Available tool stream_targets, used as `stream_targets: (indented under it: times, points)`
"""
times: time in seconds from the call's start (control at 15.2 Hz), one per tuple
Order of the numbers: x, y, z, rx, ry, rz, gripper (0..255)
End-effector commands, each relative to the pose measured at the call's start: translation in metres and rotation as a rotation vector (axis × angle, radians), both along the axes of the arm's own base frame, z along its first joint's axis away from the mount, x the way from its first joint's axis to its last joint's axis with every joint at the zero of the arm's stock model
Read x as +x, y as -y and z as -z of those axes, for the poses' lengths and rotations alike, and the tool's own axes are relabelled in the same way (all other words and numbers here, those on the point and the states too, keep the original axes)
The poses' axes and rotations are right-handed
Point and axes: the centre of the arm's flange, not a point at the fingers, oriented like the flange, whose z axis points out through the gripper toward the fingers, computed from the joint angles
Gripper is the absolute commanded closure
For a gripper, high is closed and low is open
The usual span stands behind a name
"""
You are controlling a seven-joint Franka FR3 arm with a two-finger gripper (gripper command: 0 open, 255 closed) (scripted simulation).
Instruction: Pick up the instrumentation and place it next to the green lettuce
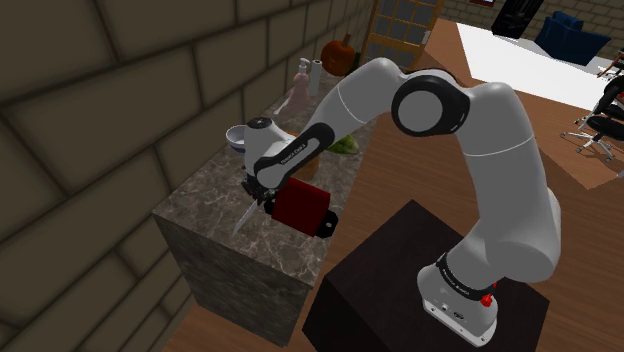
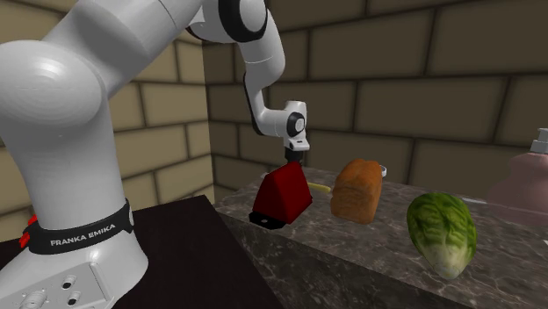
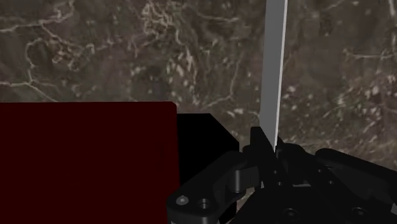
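The instrumentation is a thin grey-bladed knife; a dark red wedge-shaped box (image 1: 300,205) (image 2: 283,195) (image 3: 83,159) with a black foot stands on the marble counter (image 1: 215,215) near its end. My black gripper (image 1: 258,197) (image 2: 294,162) (image 3: 272,153) hovers just above and beside the box's top, fingers shut on the knife. The thin grey blade (image 1: 241,218) (image 3: 275,70) sticks out from between the fingertips over the counter. The green lettuce (image 2: 442,233) (image 1: 345,145) lies farther along the counter, past a brown loaf (image 2: 357,189).
A brick wall backs the counter. A white bowl (image 1: 238,135), a pinkish bottle (image 1: 300,85) (image 2: 527,176) and an orange pumpkin (image 1: 340,55) stand along it. The counter's front edge drops beside my dark stand (image 1: 400,270).
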Motion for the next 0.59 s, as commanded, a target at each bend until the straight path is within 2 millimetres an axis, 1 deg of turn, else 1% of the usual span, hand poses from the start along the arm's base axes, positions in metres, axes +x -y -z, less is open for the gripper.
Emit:
stream_targets:
  times: [0.0, 0.53]
  points:
    - [-0.001, -0.001, -0.006, 0.000, 0.000, 0.000, 255]
    - [-0.001, -0.001, -0.048, 0.000, 0.000, 0.000, 255]
